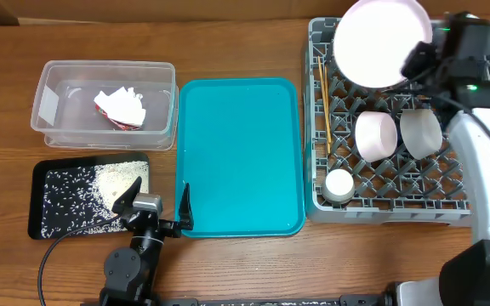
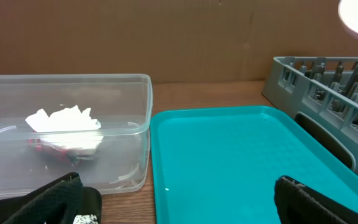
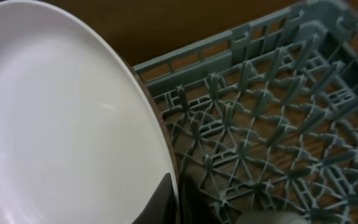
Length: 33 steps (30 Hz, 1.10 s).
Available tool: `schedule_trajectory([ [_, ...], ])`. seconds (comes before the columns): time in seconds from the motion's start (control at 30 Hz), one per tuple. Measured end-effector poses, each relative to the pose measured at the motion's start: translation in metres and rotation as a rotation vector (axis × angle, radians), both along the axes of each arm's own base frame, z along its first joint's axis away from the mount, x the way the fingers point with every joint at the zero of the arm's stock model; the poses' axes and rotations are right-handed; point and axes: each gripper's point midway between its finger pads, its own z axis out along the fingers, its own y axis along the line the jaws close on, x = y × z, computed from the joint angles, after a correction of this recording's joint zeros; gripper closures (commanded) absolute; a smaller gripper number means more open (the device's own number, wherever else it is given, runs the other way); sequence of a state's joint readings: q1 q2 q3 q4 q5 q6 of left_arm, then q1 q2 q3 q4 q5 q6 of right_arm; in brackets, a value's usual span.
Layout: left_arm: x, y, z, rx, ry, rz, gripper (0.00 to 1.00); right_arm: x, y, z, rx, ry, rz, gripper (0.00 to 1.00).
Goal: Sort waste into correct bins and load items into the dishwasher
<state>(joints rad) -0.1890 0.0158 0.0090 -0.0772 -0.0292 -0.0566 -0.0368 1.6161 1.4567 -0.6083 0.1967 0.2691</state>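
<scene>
Rice grains (image 1: 113, 183) lie scattered over the black tray (image 1: 35, 204) at the near left of the table (image 1: 228, 263), thickest toward its far right corner. Just right of that tray hangs the left gripper (image 1: 158, 197), its two dark fingers (image 2: 58, 199) spread wide apart with nothing between them, one over the tray's right edge and the other over the near left corner of the teal tray (image 1: 241, 157). The teal tray lies in the middle of the table, between the black tray and the dish rack (image 1: 390, 212).

Beyond the black tray stands the clear tub (image 1: 45, 102), just left of the teal tray. Inside it the crumpled white napkin (image 1: 122, 100) rests on the red-and-white snack wrapper (image 1: 124, 123).

On the right, the grey dish rack holds most of the rest. A small white cup (image 1: 339, 184) sits in its near left corner. Farther in, the pink bowl (image 1: 375, 136) and the greyish-white bowl (image 1: 421, 132) lie tipped among the pegs, just beside each other, pink one on the left. The chopsticks (image 1: 321, 102) lie along the rack's left side, running near to far. Above the far left of the rack the round pale plate (image 1: 379, 41) is held tilted in the air, overhanging the far rim. The right gripper (image 1: 419, 59) is clamped on the plate's right edge; the right wrist view shows a dark finger (image 3: 160, 202) against the plate's rim, with the rack's pegs beyond.
</scene>
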Motion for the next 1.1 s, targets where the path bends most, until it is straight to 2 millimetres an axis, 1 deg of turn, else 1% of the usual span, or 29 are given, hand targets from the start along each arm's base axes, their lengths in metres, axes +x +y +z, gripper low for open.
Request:
schedule_trajectory([
  [0.13, 0.0, 0.0, 0.0, 0.0, 0.0, 0.0, 0.0, 0.001, 0.012, -0.003, -0.199, 0.018, -0.09, 0.96],
  [0.3, 0.0, 0.0, 0.0, 0.0, 0.0, 0.0, 0.0, 0.003, 0.02, 0.009, -0.427, -0.025, -0.218, 0.96],
  [0.43, 0.0, 0.0, 0.0, 0.0, 0.0, 0.0, 0.0, 0.003, 0.018, 0.006, -0.525, -0.009, -0.267, 0.96],
  [0.53, 0.0, 0.0, 0.0, 0.0, 0.0, 0.0, 0.0, 0.003, 0.011, -0.007, -0.582, 0.034, -0.295, 0.96],
  [0.63, 0.0, 0.0, 0.0, 0.0, 0.0, 0.0, 0.0, 0.003, 0.009, -0.023, -0.622, 0.083, -0.298, 0.96],
  [0.7, 0.0, 0.0, 0.0, 0.0, 0.0, 0.0, 0.0, 0.003, 0.01, -0.026, -0.634, 0.092, -0.298, 0.96],
  [0.8, 0.0, 0.0, 0.0, 0.0, 0.0, 0.0, 0.0, 0.002, 0.02, -0.024, -0.651, 0.088, -0.286, 0.94],
  [0.83, 0.0, 0.0, 0.0, 0.0, 0.0, 0.0, 0.0, 0.002, 0.024, -0.025, -0.656, 0.091, -0.272, 0.88],
  [0.87, 0.0, 0.0, 0.0, 0.0, 0.0, 0.0, 0.0, 0.001, 0.031, -0.026, -0.67, 0.103, -0.247, 0.79],
  [0.9, 0.0, 0.0, 0.0, 0.0, 0.0, 0.0, 0.0, 0.0, 0.038, -0.027, -0.681, 0.109, -0.226, 0.6],
  [0.93, 0.0, 0.0, 0.0, 0.0, 0.0, 0.0, 0.0, -0.001, 0.044, -0.027, -0.692, 0.112, -0.21, 0.47],
  [0.97, 0.0, 0.0, 0.0, 0.0, 0.0, 0.0, 0.0, -0.002, 0.05, -0.027, -0.703, 0.114, -0.198, 0.39],
  [1.0, 0.0, 0.0, 0.0, 0.0, 0.0, 0.0, 0.0, -0.003, 0.054, -0.026, -0.715, 0.117, -0.186, 0.36],
  [1.1, 0.0, 0.0, 0.0, 0.0, 0.0, 0.0, 0.0, -0.009, 0.063, -0.028, -0.752, 0.141, -0.158, 0.31],
])
